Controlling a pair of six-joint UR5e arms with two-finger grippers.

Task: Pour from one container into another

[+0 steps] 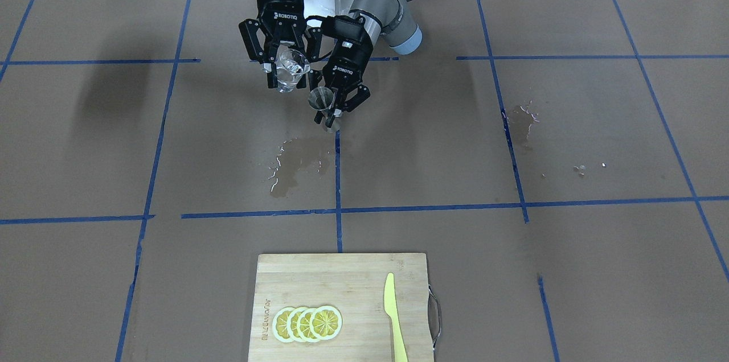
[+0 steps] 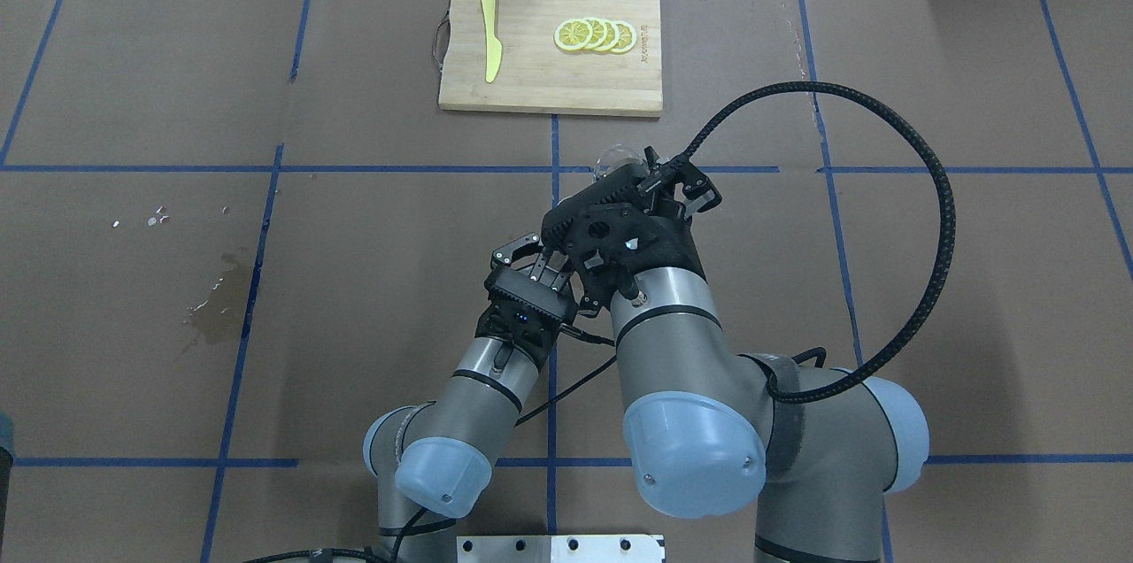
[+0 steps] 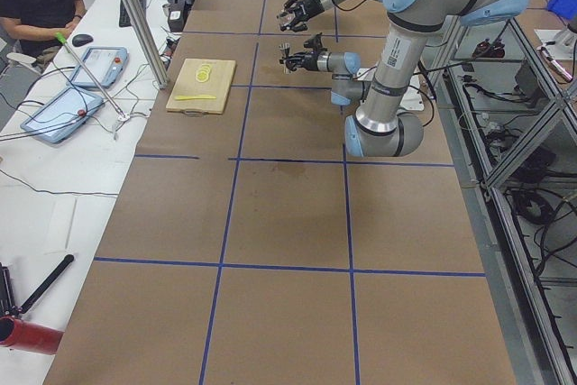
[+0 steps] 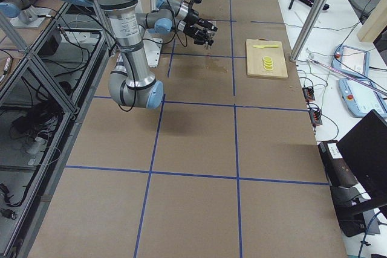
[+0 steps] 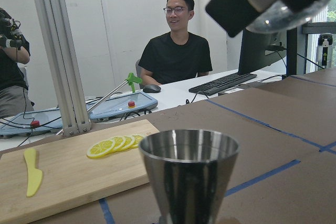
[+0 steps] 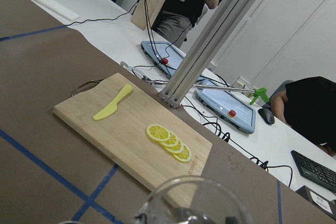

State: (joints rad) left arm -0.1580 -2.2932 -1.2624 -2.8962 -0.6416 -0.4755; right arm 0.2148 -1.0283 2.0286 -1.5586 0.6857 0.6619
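Note:
The clear glass cup (image 1: 291, 66) hangs tilted above the table, and my right gripper (image 1: 286, 74) is shut on it. Just below and beside it the steel jigger (image 1: 322, 101) stands upright, with my left gripper (image 1: 330, 114) shut on its waist. In the left wrist view the jigger (image 5: 189, 171) fills the foreground, its mouth open upward, and the glass cup (image 5: 289, 14) hangs over it at the upper right. The right wrist view shows only the glass rim (image 6: 191, 200) at the bottom. From overhead the glass (image 2: 617, 158) peeks past my right gripper (image 2: 637, 178), and the jigger is hidden.
A wooden cutting board (image 1: 342, 288) at the table's far edge carries lemon slices (image 1: 307, 323) and a yellow knife (image 1: 393, 316). A wet patch (image 1: 296, 165) lies near the jigger, and another wet patch (image 1: 524, 120) on my left side. An operator (image 5: 181, 51) sits beyond the table.

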